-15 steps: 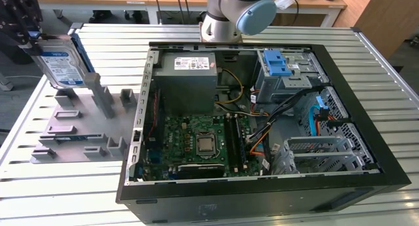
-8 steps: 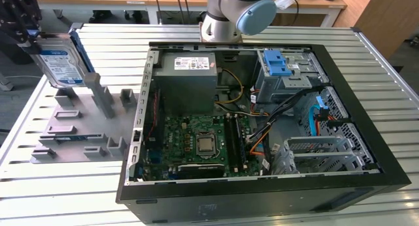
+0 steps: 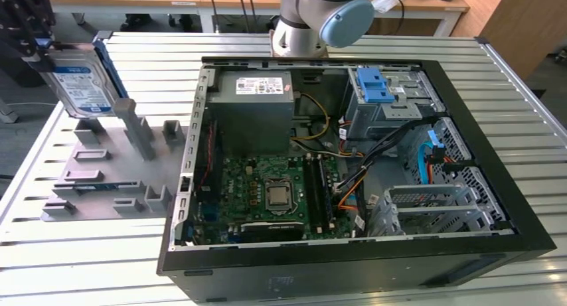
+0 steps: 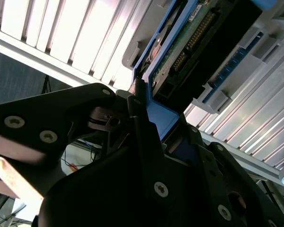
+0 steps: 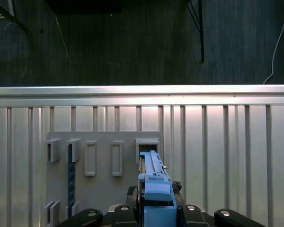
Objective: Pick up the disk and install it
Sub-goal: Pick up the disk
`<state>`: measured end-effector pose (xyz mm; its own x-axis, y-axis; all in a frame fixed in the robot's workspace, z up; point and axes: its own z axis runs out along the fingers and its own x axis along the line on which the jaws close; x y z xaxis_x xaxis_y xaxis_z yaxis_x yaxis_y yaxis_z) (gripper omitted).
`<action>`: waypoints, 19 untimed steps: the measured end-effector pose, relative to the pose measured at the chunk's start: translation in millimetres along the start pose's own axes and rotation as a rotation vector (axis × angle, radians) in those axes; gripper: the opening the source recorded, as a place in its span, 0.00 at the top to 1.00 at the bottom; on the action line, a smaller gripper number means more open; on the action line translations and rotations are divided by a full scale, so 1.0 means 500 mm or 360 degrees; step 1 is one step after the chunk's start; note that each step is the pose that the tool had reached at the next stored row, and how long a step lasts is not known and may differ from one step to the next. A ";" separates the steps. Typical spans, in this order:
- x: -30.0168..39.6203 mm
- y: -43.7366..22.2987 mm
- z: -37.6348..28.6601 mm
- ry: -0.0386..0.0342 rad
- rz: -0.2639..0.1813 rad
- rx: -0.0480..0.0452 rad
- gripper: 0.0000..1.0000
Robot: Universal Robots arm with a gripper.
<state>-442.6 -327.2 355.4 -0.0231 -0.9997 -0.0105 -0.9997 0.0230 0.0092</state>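
Observation:
The disk (image 3: 81, 83), a silver drive with a white-and-blue label and a blue carrier frame, stands upright at the exterior view's far left. It is over the back of the grey slotted holder (image 3: 106, 166). My gripper (image 3: 40, 50) is shut on its top end. In the second wrist view the black fingers (image 4: 142, 127) clamp the blue frame, and the disk's green circuit board (image 4: 189, 42) shows beyond them. In the first wrist view the blue frame edge (image 5: 154, 182) runs from the gripper (image 5: 156, 213) towards a holder slot (image 5: 146, 146). I cannot tell whether the lower edge still sits in the slot.
An open black computer case (image 3: 496, 140) lies on the slatted metal table (image 3: 53, 253) to the exterior view's right of the holder. Inside are a grey metal box (image 3: 257, 113), a motherboard (image 3: 275, 193), cables, and a drive cage with a light-blue latch (image 3: 376, 90). The arm's base (image 3: 315, 20) stands behind the case.

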 end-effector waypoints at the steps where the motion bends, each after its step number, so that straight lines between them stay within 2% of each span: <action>1: 0.000 0.000 -0.001 0.0000 0.0000 0.0000 0.64; 19: 0.000 0.000 -0.015 0.0000 0.0000 0.0000 0.64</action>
<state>-442.6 -327.2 363.1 -0.0231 -0.9997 -0.0105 -0.9997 0.0230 0.0091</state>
